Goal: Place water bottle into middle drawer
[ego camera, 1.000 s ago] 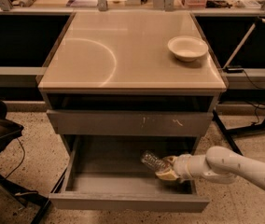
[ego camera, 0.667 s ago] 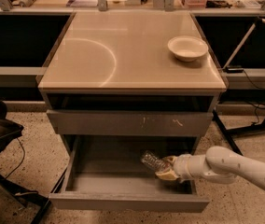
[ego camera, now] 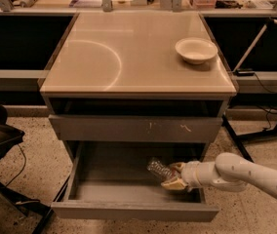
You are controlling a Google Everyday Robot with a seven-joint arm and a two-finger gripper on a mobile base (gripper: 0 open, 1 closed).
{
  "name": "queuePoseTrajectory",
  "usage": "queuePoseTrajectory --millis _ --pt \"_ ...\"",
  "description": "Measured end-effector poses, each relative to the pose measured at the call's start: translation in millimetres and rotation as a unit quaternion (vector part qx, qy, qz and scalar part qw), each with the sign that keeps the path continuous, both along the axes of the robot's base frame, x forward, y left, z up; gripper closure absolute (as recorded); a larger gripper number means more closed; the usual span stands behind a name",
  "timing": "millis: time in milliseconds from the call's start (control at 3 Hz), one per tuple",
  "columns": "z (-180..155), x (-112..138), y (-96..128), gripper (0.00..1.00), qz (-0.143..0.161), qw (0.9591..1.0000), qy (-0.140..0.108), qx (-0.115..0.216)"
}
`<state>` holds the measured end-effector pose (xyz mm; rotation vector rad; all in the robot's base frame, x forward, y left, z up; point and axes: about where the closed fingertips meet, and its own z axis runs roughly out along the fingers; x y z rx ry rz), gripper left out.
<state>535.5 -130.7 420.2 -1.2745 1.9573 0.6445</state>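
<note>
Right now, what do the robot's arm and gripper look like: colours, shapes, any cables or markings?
The arm is a smooth, off-white rounded tube, narrowing to a ringed white wrist. The gripper, letting go of the water bottle at the right of the open middle drawer, has two stubby pale-yellow fingers. No cables, markings or sleeves show.

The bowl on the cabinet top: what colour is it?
Plain off-white bowl, in the camera view. The gripper is letting go of the water bottle inside the middle drawer.

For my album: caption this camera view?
Robot gripper letting go of the water bottle inside the open middle drawer; white bowl on the cabinet top.
</note>
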Motion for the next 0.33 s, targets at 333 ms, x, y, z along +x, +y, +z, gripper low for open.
queuePoseTrajectory --millis 333 --pt "0.0 0.0 0.0 0.0 0.0 1.0 0.0 0.0"
